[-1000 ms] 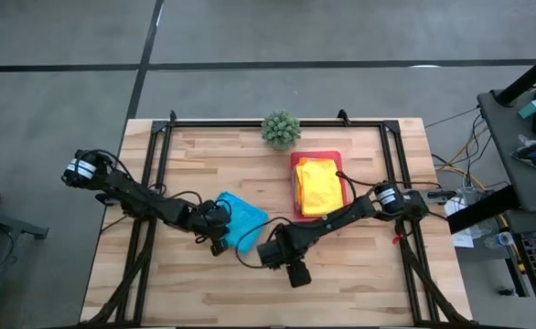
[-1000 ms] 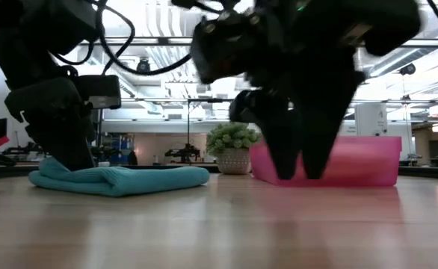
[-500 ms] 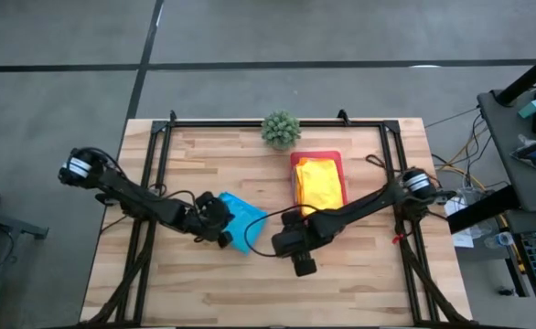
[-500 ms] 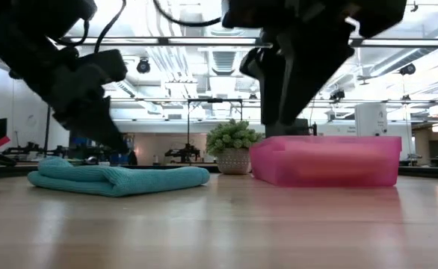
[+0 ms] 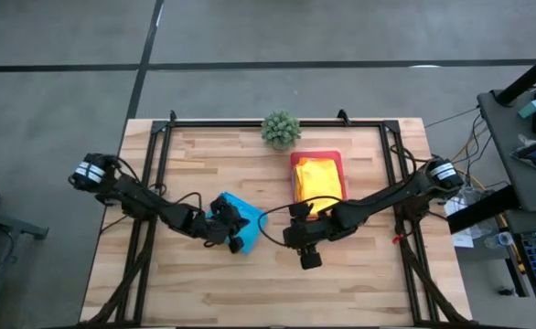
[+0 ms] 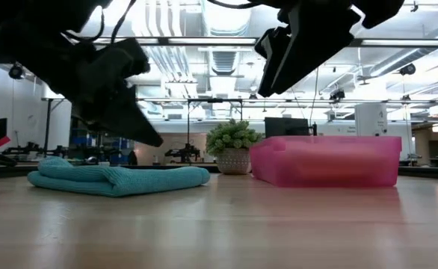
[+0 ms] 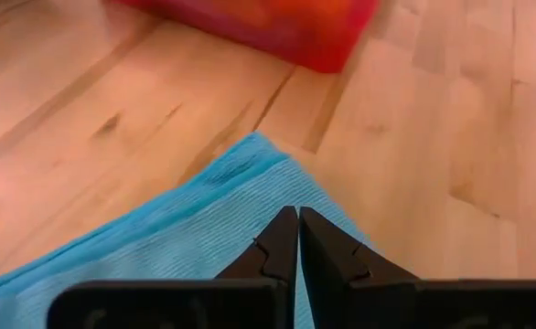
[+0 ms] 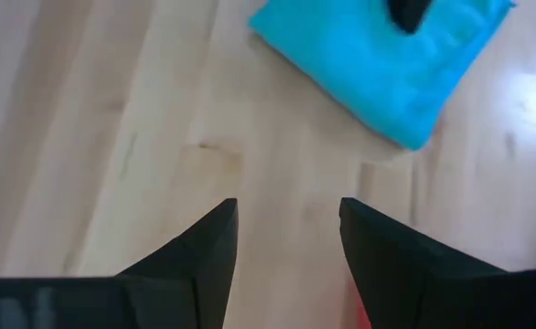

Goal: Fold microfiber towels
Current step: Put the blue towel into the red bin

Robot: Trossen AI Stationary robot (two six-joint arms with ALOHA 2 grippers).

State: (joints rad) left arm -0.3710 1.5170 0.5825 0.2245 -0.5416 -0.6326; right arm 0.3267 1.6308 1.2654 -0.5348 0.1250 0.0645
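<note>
Turquoise towel (image 5: 241, 215), 1, folded flat on table (image 5: 359, 283) left of centre, long axis diagonal, corner toward pink tray (image 5: 318, 158) holding 1 yellow towel (image 5: 317, 178), potted plant (image 5: 281, 129) behind; left gripper (image 5: 233, 227) clenched, empty, over it; right gripper (image 5: 294, 217) spread, empty, nearby.

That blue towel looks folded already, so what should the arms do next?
Probably open the left gripper and pick up the blue towel to stack it in the pink tray. The towel lies folded and both grippers are empty; the right gripper hovers open beside it.
</note>
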